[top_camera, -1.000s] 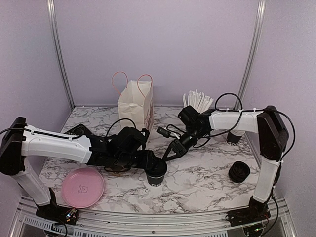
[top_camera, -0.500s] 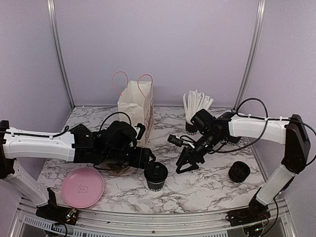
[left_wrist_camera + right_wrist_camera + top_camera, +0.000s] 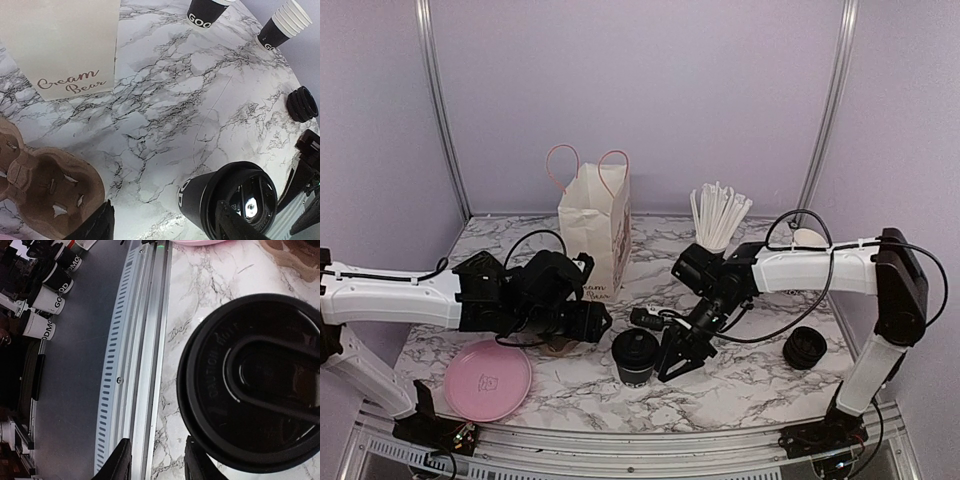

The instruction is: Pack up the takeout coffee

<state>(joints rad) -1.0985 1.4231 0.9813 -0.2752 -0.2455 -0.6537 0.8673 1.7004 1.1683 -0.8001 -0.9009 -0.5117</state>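
coffee [image 3: 635,352] sits lidded on the tabletop [image 3: 745,380]; left jaws spread beside it; right jaws part-open, empty

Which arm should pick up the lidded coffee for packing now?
Left, probably: the left hand is open wide at the coffee cup, with the carrier and bag on its side. The right hand looks open less, beside the cup.

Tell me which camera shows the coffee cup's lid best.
The right wrist view: the lid fills much of the frame from above, close enough to show its raised lettering, though its right edge is cut off. The left wrist view shows it obliquely, atop the cup. The top view shows it whole but small.
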